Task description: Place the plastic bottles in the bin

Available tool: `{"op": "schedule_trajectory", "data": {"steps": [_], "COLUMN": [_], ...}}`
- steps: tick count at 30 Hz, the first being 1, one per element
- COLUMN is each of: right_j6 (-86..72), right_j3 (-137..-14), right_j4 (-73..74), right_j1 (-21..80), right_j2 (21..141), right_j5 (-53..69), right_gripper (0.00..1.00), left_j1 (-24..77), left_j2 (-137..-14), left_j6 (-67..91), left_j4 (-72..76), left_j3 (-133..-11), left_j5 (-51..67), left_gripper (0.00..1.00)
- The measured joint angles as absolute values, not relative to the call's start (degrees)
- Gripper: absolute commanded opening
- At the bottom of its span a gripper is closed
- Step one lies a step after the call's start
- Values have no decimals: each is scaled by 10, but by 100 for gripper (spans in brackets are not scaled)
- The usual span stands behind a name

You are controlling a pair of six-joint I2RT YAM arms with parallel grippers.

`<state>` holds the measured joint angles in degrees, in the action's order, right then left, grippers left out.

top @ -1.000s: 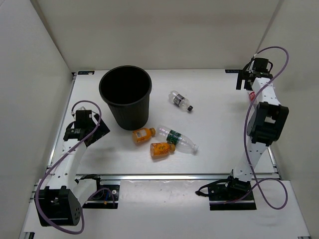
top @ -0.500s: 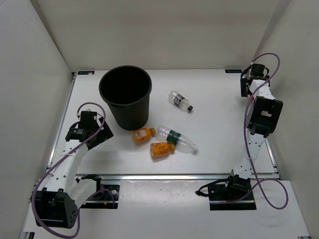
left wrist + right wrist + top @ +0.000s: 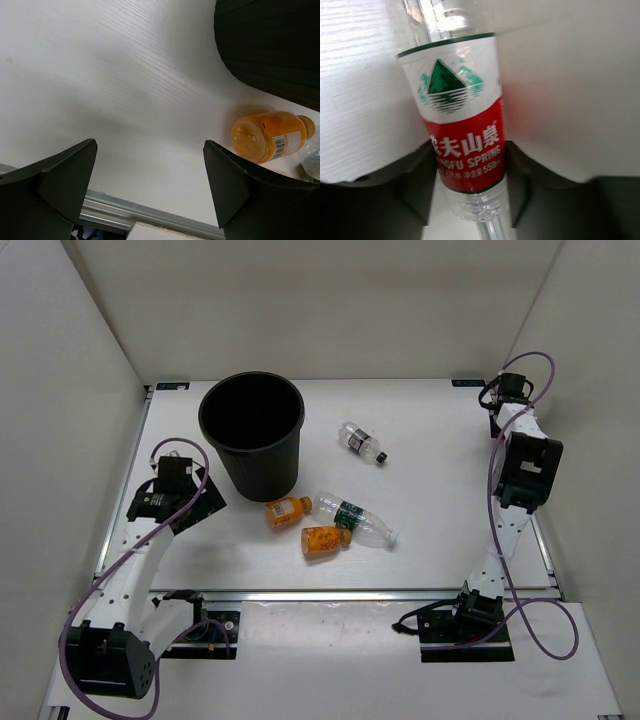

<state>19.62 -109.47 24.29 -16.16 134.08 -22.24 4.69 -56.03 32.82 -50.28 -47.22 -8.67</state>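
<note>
The black bin [image 3: 262, 465] stands at the back left. Right of it a clear bottle with a black cap [image 3: 362, 442] lies on the table. Nearer lie two orange bottles [image 3: 288, 510] [image 3: 326, 539] and a clear green-labelled bottle [image 3: 358, 519]. My left gripper [image 3: 195, 505] hangs open just left of the bin's base; in its wrist view the left gripper [image 3: 150, 170] holds nothing, with one orange bottle [image 3: 270, 136] ahead to the right. My right gripper [image 3: 497, 418] is at the far right edge. In the right wrist view the right gripper [image 3: 470, 175] is closing on a clear bottle with a red and white label [image 3: 462, 135].
White walls enclose the table on the left, back and right. The right arm stands close to the right wall. The bin wall [image 3: 270, 45] fills the upper right of the left wrist view, and a metal rail [image 3: 130, 212] runs along the table's near edge.
My right gripper has gone from open to closing on the red-labelled bottle, and its wrist has drawn closer to the right wall. The left arm has shifted only slightly.
</note>
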Motion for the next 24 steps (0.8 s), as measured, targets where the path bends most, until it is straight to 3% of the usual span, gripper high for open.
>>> {"op": "schedule_trajectory", "data": {"steps": [3, 9, 15, 24], "right_j6": [194, 179, 135, 46], "right_j3": [-1094, -1125, -1191, -1397], "right_j4": [241, 283, 361, 405], "right_j1": [-158, -146, -113, 80], "right_j2": [1341, 1339, 1278, 1179], "right_j5": [-234, -212, -88, 171], "right_gripper": [17, 13, 10, 8], "left_j1": [48, 54, 67, 81], "left_j2": [-558, -539, -509, -507], "left_j6": [328, 316, 294, 235], "left_j4": [-510, -531, -535, -540], "left_j3": [-482, -520, -539, -566], "left_j5": [-88, -97, -94, -77], "left_gripper": [99, 99, 98, 98]}}
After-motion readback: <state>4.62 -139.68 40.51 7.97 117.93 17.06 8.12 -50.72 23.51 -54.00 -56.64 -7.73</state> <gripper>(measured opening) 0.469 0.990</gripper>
